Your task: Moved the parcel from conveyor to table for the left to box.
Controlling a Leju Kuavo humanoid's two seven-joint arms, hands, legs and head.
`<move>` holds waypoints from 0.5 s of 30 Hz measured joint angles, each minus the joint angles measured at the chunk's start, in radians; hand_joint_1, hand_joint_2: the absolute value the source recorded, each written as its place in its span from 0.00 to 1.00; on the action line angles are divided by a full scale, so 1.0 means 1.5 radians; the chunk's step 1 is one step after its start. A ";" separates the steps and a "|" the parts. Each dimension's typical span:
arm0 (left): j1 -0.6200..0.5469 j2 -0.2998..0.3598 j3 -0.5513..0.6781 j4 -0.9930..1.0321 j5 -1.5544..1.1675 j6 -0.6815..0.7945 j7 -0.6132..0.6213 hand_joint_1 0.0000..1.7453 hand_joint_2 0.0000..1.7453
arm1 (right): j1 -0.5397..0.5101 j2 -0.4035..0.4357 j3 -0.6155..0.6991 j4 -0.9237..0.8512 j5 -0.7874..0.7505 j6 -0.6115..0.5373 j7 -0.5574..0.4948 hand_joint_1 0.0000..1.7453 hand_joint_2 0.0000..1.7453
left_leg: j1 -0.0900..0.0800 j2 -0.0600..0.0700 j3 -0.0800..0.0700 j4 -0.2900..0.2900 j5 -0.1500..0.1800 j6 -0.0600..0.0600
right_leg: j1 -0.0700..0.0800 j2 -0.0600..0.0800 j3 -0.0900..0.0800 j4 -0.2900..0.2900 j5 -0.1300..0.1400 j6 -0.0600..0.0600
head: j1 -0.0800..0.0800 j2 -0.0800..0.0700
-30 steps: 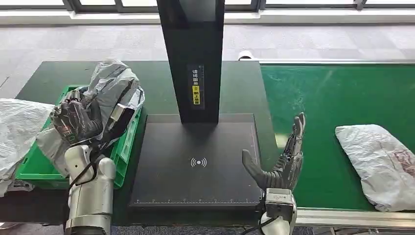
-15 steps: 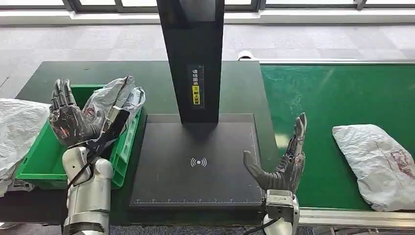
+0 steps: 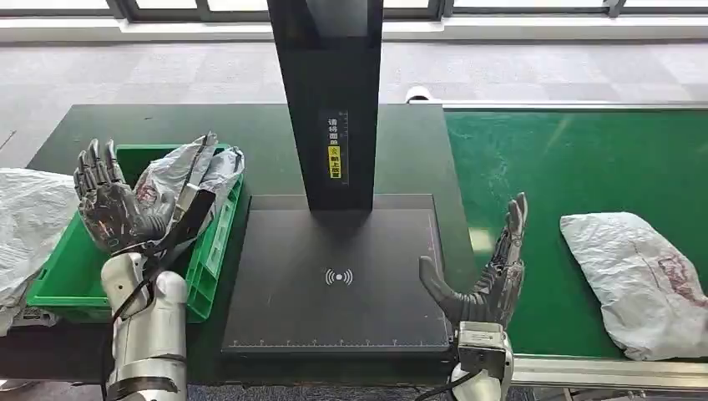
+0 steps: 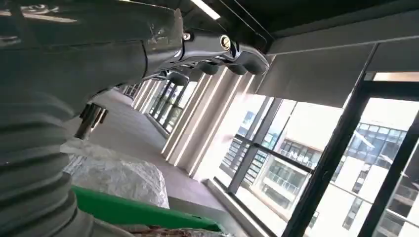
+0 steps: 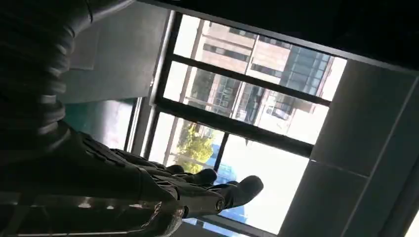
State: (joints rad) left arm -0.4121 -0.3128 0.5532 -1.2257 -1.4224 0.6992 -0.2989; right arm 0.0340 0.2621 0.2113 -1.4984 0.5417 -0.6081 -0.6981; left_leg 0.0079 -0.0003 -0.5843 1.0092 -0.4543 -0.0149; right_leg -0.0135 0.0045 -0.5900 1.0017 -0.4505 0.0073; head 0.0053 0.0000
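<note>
Parcel (image 3: 188, 180) lies in the green box (image 3: 63, 271); left hand (image 3: 108, 205) beside it, fingers released; right hand (image 3: 488, 276) near the box's desk (image 3: 92, 125), fingers spread.

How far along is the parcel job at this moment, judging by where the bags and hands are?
Done: one crinkled grey plastic parcel lies in the green plastic crate, and the left robot hand is open beside it, gripping nothing. In hand: nothing; the right robot hand is open, held upright at the edge of the green conveyor belt. Left: another grey plastic parcel waits on the belt, not yet grasped.
</note>
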 measured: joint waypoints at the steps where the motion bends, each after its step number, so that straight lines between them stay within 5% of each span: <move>1: -0.002 -0.002 0.014 -0.009 0.039 0.000 -0.041 0.00 1.00 | 0.000 0.000 0.000 0.000 0.000 -0.004 0.000 0.00 1.00 | 0.000 0.000 0.000 0.000 0.000 0.000 | 0.000 0.000 0.000 0.000 0.000 0.000 | 0.000 0.000; 5: -0.003 -0.013 0.055 -0.030 0.371 0.001 -0.247 0.00 1.00 | -0.004 0.003 -0.023 0.011 0.030 -0.029 0.013 0.00 1.00 | 0.000 0.000 0.001 0.000 0.000 0.000 | 0.000 0.000 0.000 0.000 0.000 0.000 | 0.000 0.000; 9: 0.076 -0.025 -0.067 -0.091 0.736 -0.005 -0.266 0.00 1.00 | -0.018 0.007 -0.111 0.052 0.102 -0.059 0.036 0.00 1.00 | 0.000 -0.004 0.000 0.000 0.000 0.000 | 0.000 -0.003 0.001 -0.001 -0.001 0.001 | 0.000 0.000; 15: 0.103 -0.021 -0.170 -0.138 0.744 -0.010 -0.270 0.00 1.00 | -0.027 0.018 -0.182 0.089 0.122 -0.061 0.034 0.00 1.00 | -0.001 -0.005 -0.001 0.000 0.000 0.001 | 0.000 -0.004 0.001 -0.001 -0.001 0.001 | 0.000 0.000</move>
State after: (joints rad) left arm -0.2581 -0.3448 0.2986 -1.4332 -0.3066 0.6847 -0.7034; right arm -0.0065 0.2884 -0.0611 -1.3645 0.7241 -0.6996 -0.6477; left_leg 0.0070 -0.0073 -0.5857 1.0094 -0.4543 -0.0139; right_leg -0.0142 -0.0010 -0.5885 1.0005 -0.4512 0.0087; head 0.0053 -0.0004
